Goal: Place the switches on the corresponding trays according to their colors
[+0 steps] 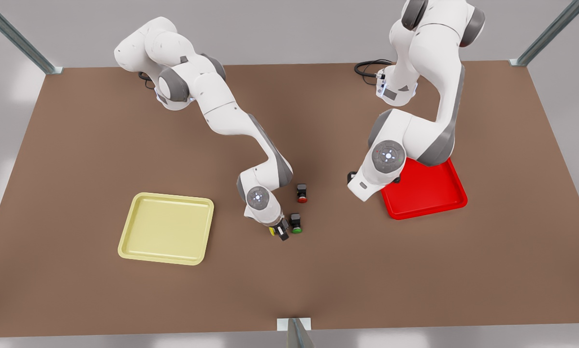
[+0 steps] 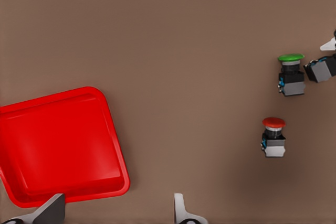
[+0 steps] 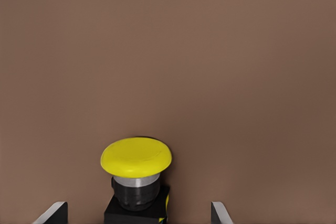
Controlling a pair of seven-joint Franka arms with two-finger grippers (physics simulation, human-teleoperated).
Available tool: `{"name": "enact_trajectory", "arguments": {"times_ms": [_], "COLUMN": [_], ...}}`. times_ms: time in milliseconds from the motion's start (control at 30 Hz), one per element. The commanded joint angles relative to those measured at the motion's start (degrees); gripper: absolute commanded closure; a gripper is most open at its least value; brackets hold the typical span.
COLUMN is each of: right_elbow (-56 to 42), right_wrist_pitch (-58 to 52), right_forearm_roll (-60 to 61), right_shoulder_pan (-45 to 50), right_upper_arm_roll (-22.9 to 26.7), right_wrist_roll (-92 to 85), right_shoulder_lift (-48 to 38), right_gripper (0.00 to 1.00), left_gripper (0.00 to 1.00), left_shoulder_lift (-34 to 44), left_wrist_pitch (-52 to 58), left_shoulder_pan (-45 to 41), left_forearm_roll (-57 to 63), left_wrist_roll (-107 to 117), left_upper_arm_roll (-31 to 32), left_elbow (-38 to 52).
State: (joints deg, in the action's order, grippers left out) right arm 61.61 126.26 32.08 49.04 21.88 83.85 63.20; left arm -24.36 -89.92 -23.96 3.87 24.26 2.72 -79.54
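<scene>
The yellow switch [image 3: 136, 174] stands on the table between the spread fingers of my right gripper [image 3: 136, 214], which is open and low around it. In the front view this gripper [image 1: 278, 232] and the yellow switch [image 1: 272, 231] are right of the pale yellow tray [image 1: 166, 241]. The green switch [image 1: 296, 223] sits just beside them and the red switch [image 1: 302, 193] a little farther back. My left gripper [image 1: 372, 181] waits open above the back-left corner of the red tray [image 1: 429, 193]. Its wrist view shows the red tray [image 2: 58, 145], the green switch [image 2: 291, 74] and the red switch [image 2: 273, 137].
Both trays hold nothing. Brown tabletop stretches wide around them. A black cable [image 1: 369, 66] lies at the back by the left arm's base. Metal frame posts stand at the back corners and one [image 1: 296, 333] at the front edge.
</scene>
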Motion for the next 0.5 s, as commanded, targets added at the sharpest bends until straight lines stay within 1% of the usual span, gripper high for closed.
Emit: {"name": "enact_trajectory", "arguments": {"times_ms": [0,300,400,467], "right_elbow": [0.0,-1.7,-1.7,-1.7], "right_wrist_pitch": [0.0,0.0,0.0,0.0], "right_forearm_roll": [0.0,-0.1,0.0,0.0], "right_shoulder_pan": [0.0,0.4,0.4,0.4], "right_upper_arm_roll": [0.0,-0.2,-0.4,-0.5], "right_wrist_roll": [0.0,-0.1,-0.1,-0.1], "right_shoulder_lift": [0.1,1.6,1.7,1.7], "right_gripper": [0.00,0.00,0.00,0.23], "left_gripper": [0.00,0.00,0.00,0.00], "left_shoulder_lift": [0.0,-0.6,-2.6,-2.5], "left_wrist_pitch": [-0.1,-1.5,-4.1,-4.3], "left_shoulder_pan": [0.1,1.3,1.7,1.8], "left_forearm_roll": [0.0,-2.6,-2.6,-2.9], "left_wrist_roll": [0.0,-0.2,-0.5,-0.4], "left_upper_arm_roll": [0.0,0.0,0.0,0.0], "left_elbow": [0.0,-0.1,0.0,-0.1]}}
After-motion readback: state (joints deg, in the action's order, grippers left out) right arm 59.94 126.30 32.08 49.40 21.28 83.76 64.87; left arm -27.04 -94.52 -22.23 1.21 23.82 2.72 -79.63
